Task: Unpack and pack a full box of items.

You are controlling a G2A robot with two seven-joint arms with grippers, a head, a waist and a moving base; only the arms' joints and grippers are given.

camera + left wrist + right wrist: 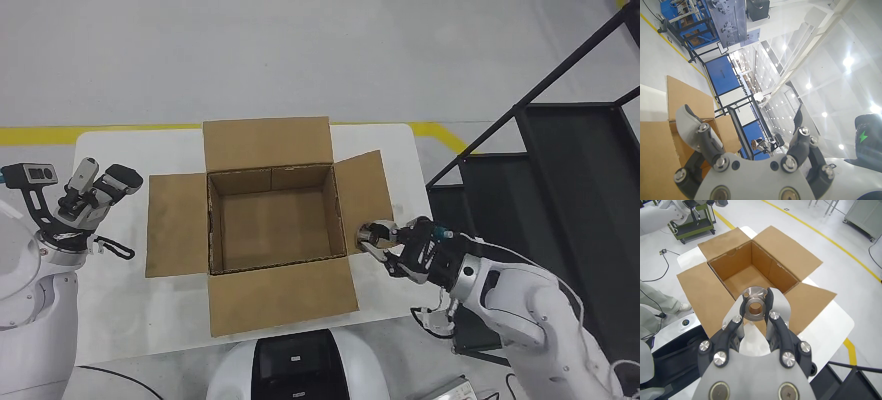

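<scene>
**Right gripper** [755, 308] pinching a metal flange [753, 292] across its hub, held above the right flap [360, 195] of the cardboard box [738, 262], near the right edge of the table [120, 320]. The part looks solid, stiff and heavy for its bulk, with smooth faces likely to slip. The hub seems the surest place to hold it. Beyond it the box stands open at the table's middle, four flaps spread flat. The rim of the right-hand wall is the one thing to clear. Farthest off, the left gripper [742, 113] hangs near the table's far left corner, fingers spread wide and holding nothing.
</scene>
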